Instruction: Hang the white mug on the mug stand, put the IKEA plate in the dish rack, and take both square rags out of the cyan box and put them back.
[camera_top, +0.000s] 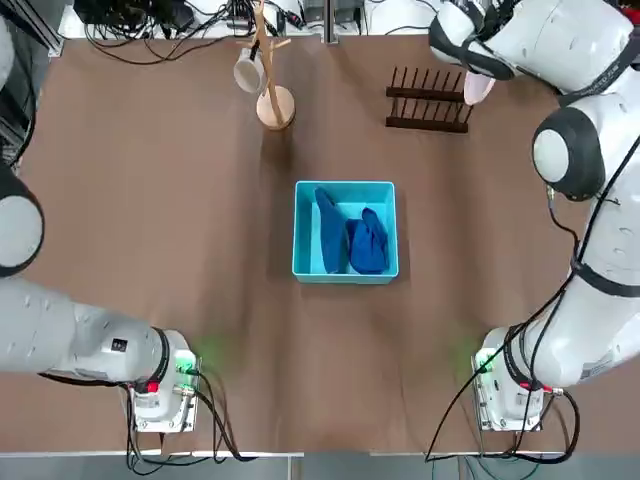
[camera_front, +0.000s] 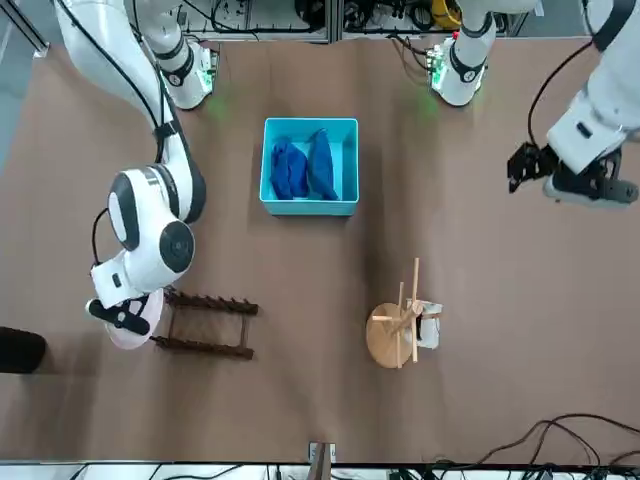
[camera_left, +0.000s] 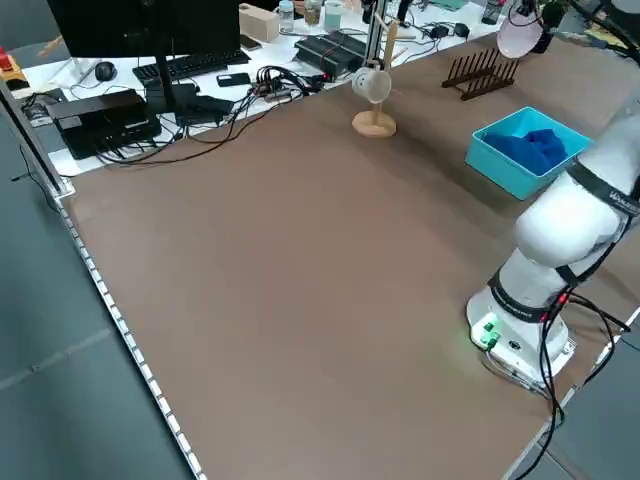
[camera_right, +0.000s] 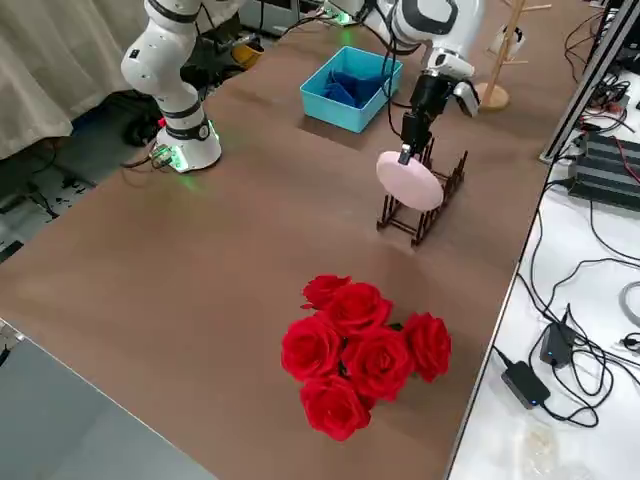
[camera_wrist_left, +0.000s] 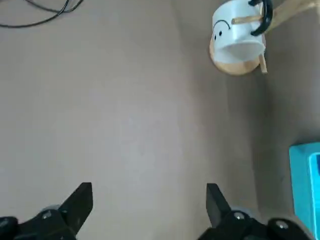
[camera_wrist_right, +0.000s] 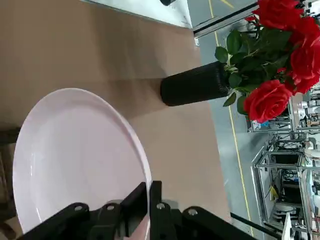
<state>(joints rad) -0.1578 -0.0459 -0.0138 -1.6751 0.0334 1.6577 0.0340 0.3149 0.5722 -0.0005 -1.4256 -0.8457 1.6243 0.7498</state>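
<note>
Right hand, clamped on the IKEA plate rim, hangs by the dish rack's left end in the front view. Lower the plate edge-on between two pegs before releasing. Left hand moving, fingers apart.

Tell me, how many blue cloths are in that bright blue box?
2. Both square rags lie inside the cyan box: one rag along its left side in the top view, the other rag bunched beside it on the right. Nothing suggests a third underneath, though folds could hide one.

Brown tabletop carries mug stand, dish rack, cyan box, rose vase, both arm bases.
</note>
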